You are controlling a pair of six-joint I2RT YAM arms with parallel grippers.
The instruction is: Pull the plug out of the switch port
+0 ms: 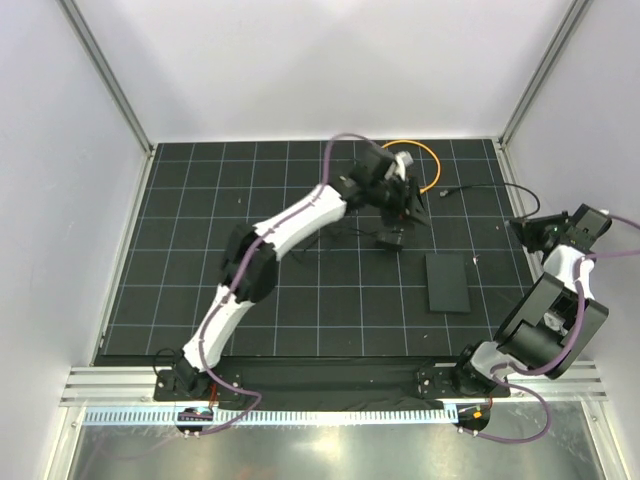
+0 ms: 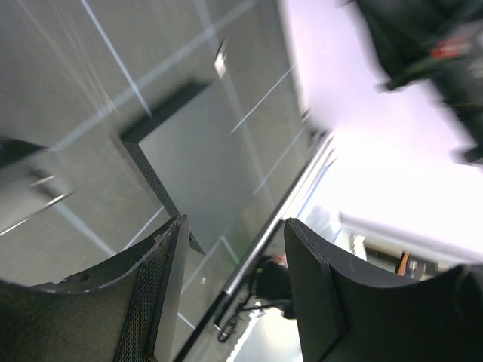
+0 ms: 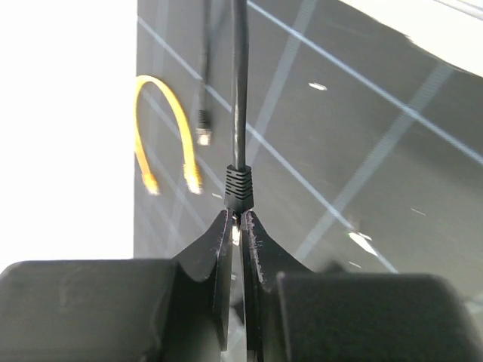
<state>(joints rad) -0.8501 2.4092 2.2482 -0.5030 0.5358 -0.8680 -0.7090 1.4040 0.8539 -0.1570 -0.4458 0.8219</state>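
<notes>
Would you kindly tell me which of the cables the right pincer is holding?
The black cable, clamped at its ribbed boot by the right pincer; the yellow cable and the thinner dark lead lie loose.

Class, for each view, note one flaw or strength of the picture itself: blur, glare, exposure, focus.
Top external: evenly lit, but the left arm is motion-blurred. Left wrist: motion blur smears the grid lines and the black box; upper right washed out. Right wrist: left side blown white, yellow cable soft, plug at the right gripper sharp.
</notes>
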